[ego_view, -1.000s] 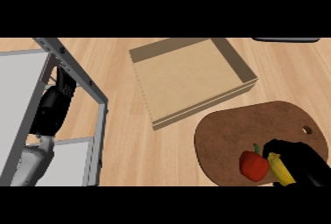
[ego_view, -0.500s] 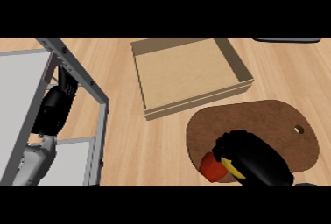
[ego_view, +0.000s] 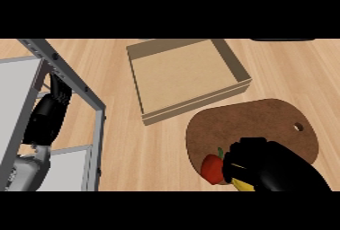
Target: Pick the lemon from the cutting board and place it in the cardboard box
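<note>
Head view: right hand (ego_view: 269, 168) curls round the lemon (ego_view: 244, 185) on the cutting board (ego_view: 266, 121), below the cardboard box (ego_view: 186, 74); left hand (ego_view: 45, 121) fingers unclear

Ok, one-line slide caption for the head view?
Right hand over the lemon on the cutting board; cardboard box waits.

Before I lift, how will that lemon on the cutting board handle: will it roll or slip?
The lemon is mostly hidden under the right hand; only a yellow edge shows. Being rounded, it would probably roll on the flat cutting board if nudged. Its skin looks smooth, so it might slip between the fingers. The red fruit beside it may get bumped.
</note>
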{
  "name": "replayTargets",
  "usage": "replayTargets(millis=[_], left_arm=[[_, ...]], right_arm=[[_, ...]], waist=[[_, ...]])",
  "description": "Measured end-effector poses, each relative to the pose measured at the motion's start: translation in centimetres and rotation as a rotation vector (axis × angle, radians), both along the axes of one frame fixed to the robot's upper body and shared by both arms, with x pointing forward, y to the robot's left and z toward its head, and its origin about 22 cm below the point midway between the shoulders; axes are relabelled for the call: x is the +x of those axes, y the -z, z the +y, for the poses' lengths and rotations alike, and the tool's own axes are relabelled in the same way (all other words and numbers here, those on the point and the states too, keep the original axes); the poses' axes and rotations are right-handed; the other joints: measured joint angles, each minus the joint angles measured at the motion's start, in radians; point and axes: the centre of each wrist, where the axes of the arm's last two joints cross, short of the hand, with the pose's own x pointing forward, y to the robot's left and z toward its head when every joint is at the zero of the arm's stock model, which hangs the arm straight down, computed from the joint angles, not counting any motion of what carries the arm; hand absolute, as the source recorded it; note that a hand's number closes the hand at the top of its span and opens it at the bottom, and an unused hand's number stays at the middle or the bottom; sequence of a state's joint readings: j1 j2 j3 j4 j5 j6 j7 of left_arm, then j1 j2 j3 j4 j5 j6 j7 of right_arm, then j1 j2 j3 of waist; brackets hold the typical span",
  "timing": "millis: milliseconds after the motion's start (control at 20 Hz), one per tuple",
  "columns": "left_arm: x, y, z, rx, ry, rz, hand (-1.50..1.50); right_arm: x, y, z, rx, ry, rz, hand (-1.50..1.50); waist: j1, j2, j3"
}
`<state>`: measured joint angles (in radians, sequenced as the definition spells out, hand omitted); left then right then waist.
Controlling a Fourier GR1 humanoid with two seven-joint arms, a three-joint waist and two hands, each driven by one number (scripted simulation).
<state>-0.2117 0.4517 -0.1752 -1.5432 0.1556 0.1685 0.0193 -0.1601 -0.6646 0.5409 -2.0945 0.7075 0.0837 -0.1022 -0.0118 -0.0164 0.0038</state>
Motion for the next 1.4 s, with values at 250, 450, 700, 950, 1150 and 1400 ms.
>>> replayTargets(millis=[250,450,700,950,1150,1400], left_arm=[[-0.4,0.1,0.3,0.0,-0.02,-0.005,0.0],[-0.4,0.0,0.4,0.001,-0.009,-0.008,0.0],[-0.1,-0.1,0.0,0.001,0.01,-0.014,0.0],[0.3,-0.2,-0.4,0.0,0.031,-0.014,0.0],[0.5,-0.3,-1.0,0.001,0.032,-0.014,0.0],[0.8,-0.3,-1.2,-0.002,0.051,-0.022,0.0]], right_arm=[[-1.3,-4.1,-0.9,0.136,-0.008,-0.008,1.5],[-1.9,-6.3,-1.8,0.215,0.031,0.018,1.5],[-0.8,-8.7,-2.6,0.258,0.118,0.014,1.5],[0.8,-10.6,-2.7,0.284,0.179,0.013,1.5],[3.0,-11.7,-2.3,0.299,0.208,0.029,1.5],[5.9,-12.6,-0.8,0.328,0.236,0.058,1.5]], waist=[[-0.014,-0.001,0.001],[-0.014,0.002,0.0],[0.002,0.007,-0.002],[0.017,0.009,-0.002],[0.029,0.012,-0.002],[0.041,0.014,-0.001]])
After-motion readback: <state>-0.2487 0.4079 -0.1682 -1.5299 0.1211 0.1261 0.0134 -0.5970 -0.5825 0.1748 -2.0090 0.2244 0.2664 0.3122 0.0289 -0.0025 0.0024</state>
